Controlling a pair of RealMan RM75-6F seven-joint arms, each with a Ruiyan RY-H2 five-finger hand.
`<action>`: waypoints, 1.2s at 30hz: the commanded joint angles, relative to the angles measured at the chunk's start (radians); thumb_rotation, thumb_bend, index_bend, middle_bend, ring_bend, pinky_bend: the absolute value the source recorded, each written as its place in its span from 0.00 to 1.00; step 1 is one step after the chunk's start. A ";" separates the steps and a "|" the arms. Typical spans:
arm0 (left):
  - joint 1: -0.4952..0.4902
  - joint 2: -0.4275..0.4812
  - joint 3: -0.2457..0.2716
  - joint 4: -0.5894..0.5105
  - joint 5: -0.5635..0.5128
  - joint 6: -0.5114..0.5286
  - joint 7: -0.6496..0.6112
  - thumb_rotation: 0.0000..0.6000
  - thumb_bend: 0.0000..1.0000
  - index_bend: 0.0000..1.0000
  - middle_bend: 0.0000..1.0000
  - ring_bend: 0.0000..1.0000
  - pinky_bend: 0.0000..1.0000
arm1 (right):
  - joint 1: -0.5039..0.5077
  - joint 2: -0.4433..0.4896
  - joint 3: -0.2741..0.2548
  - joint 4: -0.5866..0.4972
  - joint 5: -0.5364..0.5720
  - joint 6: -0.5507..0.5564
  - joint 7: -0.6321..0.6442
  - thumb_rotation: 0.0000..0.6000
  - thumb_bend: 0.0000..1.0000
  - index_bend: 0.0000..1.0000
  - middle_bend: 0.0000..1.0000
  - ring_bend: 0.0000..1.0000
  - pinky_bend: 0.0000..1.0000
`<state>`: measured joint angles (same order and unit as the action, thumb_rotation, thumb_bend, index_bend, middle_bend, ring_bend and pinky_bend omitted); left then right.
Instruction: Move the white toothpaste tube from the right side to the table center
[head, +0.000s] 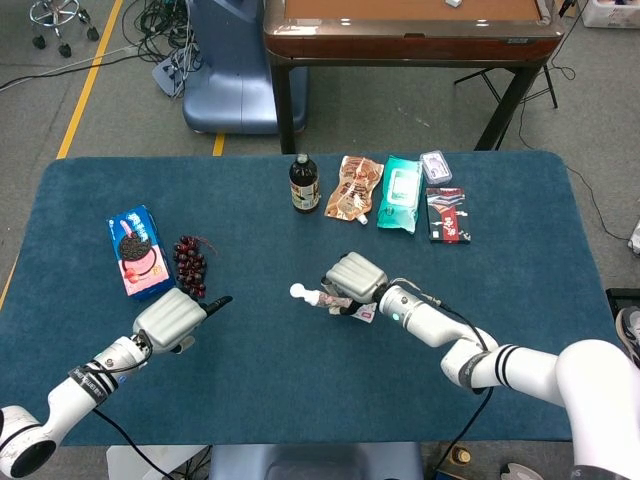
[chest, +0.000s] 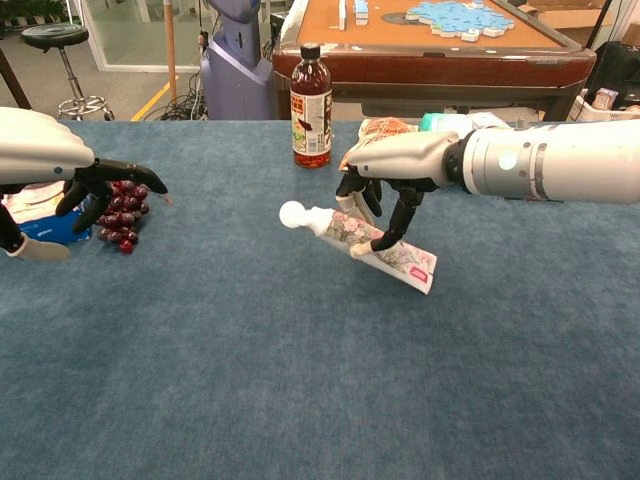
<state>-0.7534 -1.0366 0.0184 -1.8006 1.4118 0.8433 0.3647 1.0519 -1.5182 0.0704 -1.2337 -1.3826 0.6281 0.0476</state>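
The white toothpaste tube (chest: 372, 244) with a round white cap (head: 297, 291) hangs tilted near the table's middle, cap end up and to the left, tail end low over the blue cloth. My right hand (chest: 390, 175) (head: 354, 277) grips it from above around its middle. My left hand (head: 176, 317) (chest: 60, 165) hovers at the left with its dark fingers open and nothing in them, close to the grapes.
A dark bottle (head: 304, 183) stands at the back centre, with snack packets (head: 354, 187) (head: 401, 194) and a red-black box (head: 447, 215) to its right. Red grapes (head: 190, 265) and a blue cookie pack (head: 136, 251) lie at the left. The blue table (head: 300, 390) stretches well out in front.
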 joint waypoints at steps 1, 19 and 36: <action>0.003 0.001 -0.002 0.001 -0.004 0.002 -0.003 1.00 0.26 0.08 0.54 0.51 0.38 | 0.004 0.023 0.010 -0.025 0.026 -0.018 -0.032 1.00 0.24 0.36 0.40 0.36 0.29; 0.199 -0.041 -0.050 0.120 -0.113 0.277 -0.167 1.00 0.26 0.09 0.42 0.45 0.38 | -0.265 0.406 0.001 -0.349 0.122 0.299 -0.133 1.00 0.18 0.24 0.33 0.30 0.29; 0.474 -0.173 -0.058 0.283 -0.120 0.652 -0.202 1.00 0.26 0.15 0.27 0.32 0.28 | -0.711 0.446 -0.093 -0.351 0.094 0.805 -0.158 1.00 0.18 0.29 0.37 0.29 0.29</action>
<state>-0.3065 -1.1941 -0.0406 -1.5260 1.2881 1.4622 0.1522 0.4138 -1.0518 0.0002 -1.5946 -1.2632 1.3577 -0.1116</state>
